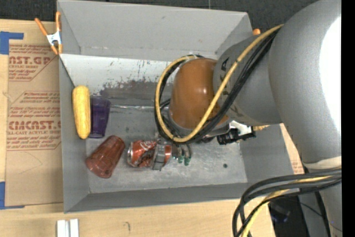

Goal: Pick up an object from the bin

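My gripper (171, 155) is low over the front of the bin floor, under the arm's orange dome. Its dark tip sits right against the right end of a crushed red and silver can (141, 153); I cannot make out whether the can is between the tips. To the left of the can lies a reddish-brown cylinder (105, 156), tilted on its side.
A yellow corn-cob shape (81, 111) lies along the bin's left wall, with a purple block (100, 117) beside it. The arm and its cables cover the bin's right half. Bare floor shows at the back and front right.
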Controlling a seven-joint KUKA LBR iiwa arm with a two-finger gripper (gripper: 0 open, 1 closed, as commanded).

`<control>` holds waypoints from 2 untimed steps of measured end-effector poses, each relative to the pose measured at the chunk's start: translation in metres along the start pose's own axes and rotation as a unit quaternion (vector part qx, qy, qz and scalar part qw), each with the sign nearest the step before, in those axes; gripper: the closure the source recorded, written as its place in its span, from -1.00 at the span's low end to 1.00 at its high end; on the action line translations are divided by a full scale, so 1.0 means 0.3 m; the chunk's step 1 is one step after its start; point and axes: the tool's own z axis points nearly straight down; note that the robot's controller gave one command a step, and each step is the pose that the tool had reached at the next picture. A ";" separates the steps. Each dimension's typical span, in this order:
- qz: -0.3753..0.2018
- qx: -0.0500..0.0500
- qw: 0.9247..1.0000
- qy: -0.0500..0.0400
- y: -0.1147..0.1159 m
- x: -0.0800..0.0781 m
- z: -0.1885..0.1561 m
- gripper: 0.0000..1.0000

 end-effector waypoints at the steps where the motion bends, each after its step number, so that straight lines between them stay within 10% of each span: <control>1: 0.000 0.000 1.000 -0.001 0.000 0.000 -0.021 1.00; 2: 0.000 0.000 1.000 0.000 0.000 0.002 -0.034 1.00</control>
